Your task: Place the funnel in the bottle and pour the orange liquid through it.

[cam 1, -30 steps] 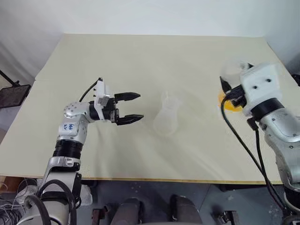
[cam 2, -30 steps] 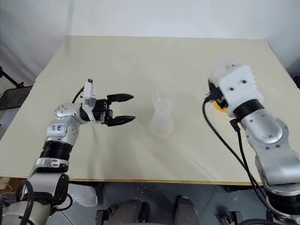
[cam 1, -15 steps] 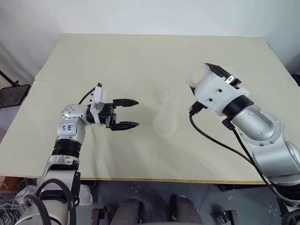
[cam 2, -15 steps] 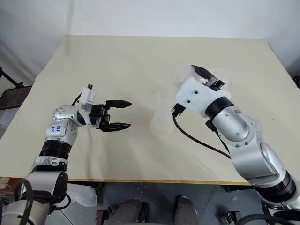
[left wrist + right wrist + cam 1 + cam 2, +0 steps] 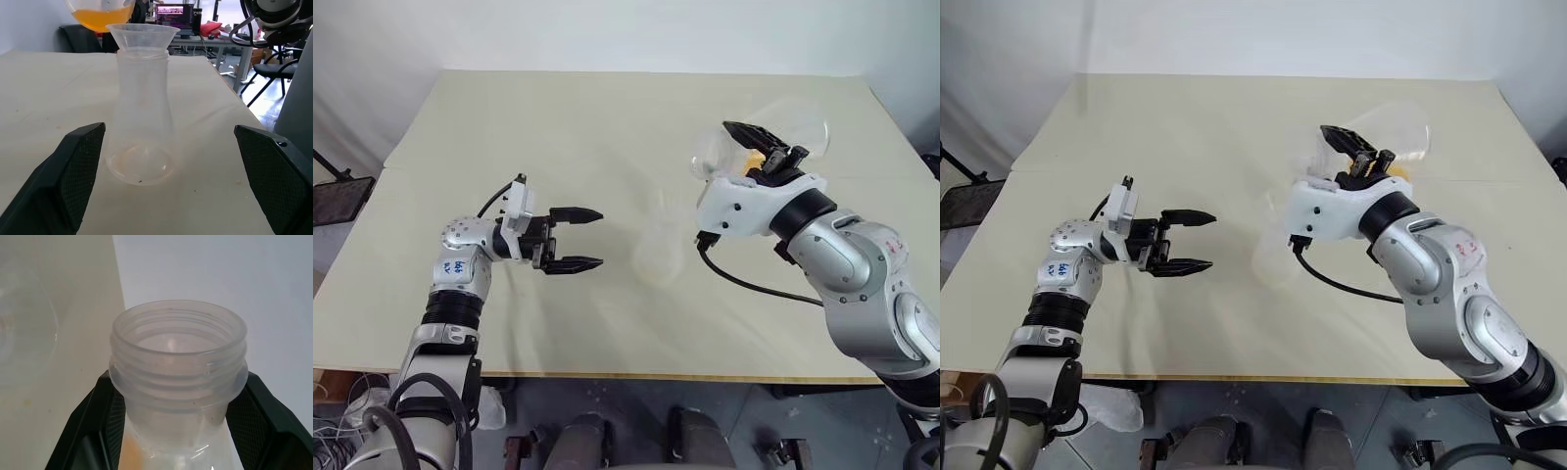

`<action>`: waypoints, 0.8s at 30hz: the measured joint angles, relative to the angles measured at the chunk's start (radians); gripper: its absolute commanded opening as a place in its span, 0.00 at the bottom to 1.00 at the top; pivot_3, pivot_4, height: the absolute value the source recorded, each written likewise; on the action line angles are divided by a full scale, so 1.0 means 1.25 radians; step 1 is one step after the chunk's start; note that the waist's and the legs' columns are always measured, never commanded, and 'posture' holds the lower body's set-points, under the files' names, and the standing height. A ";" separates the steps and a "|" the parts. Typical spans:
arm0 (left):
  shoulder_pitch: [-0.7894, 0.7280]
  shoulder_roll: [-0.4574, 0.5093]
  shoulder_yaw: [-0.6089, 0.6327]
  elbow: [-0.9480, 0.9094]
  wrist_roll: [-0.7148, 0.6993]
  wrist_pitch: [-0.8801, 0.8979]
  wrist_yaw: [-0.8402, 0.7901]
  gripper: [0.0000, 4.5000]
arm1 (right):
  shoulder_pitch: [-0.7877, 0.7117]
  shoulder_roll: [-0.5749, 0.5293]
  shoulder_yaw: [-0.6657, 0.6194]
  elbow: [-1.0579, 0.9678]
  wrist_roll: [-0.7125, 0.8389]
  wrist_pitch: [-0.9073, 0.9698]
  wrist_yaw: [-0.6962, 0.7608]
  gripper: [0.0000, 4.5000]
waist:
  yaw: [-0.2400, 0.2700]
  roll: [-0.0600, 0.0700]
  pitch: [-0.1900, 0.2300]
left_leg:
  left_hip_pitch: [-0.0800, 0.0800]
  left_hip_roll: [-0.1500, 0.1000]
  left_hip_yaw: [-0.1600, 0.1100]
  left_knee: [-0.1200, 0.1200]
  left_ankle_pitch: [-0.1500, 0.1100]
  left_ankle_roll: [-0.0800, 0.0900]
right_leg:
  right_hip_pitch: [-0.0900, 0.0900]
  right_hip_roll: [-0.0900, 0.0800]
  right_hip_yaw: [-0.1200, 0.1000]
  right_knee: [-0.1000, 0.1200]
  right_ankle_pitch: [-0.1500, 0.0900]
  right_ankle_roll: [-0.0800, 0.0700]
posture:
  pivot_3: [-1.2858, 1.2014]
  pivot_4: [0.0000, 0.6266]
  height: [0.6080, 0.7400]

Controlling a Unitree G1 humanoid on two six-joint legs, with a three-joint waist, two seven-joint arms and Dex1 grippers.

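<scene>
- Left claw (image 5: 590, 238): nearest item, level over the cream surface (image 5: 558, 127), fingers spread wide and holding nothing; it points at the bottle from the side, apart from it.
- Bottle (image 5: 141, 117): clear conical flask, upright mid-surface, between the two arms. No liquid seen inside.
- Funnel (image 5: 142, 35): clear, seated in the bottle's neck, mouth up. Judgement: the placing step is done.
- Right claw (image 5: 176, 431): clamped on the threaded neck of a clear vessel (image 5: 781, 137), held above the surface just beyond and to the right of the bottle, lying roughly sideways.
- Orange liquid (image 5: 100, 18): pooled in the belly of that held vessel, raised just behind the funnel in the left wrist view; none is running out.
- Step in hand, as judged: the carry to the funnel, pouring not yet begun.
- Next move calls for: bringing the vessel's open mouth over the funnel rim, then tipping slowly so the stream lands inside; the light bottle stands unsteadied, so a nudge could topple it.
</scene>
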 measured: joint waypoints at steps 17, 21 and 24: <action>0.010 -0.039 0.023 -0.012 -0.004 -0.014 0.046 1.00 | 0.014 0.067 0.001 0.098 -0.177 -0.159 0.051 0.54 | -0.004 0.000 0.000 | 0.000 0.000 0.000 0.000 0.000 0.000 | 0.000 0.000 0.000 0.000 0.000 0.000 | 0.52 0.24 1.00; 0.014 -0.037 0.023 -0.014 -0.004 -0.008 0.046 1.00 | 0.026 0.068 -0.003 0.114 -0.203 -0.201 0.054 0.54 | -0.005 0.000 0.000 | 0.000 0.000 0.000 0.000 0.000 0.000 | 0.000 0.000 0.000 0.000 0.000 0.000 | 0.52 0.24 1.00; 0.014 -0.036 0.023 -0.015 -0.004 -0.005 0.046 1.00 | 0.028 0.068 -0.008 0.119 -0.221 -0.233 0.054 0.54 | -0.005 0.000 0.000 | 0.000 0.000 0.000 0.000 0.000 0.000 | 0.000 0.000 0.000 0.000 0.000 0.000 | 0.52 0.24 1.00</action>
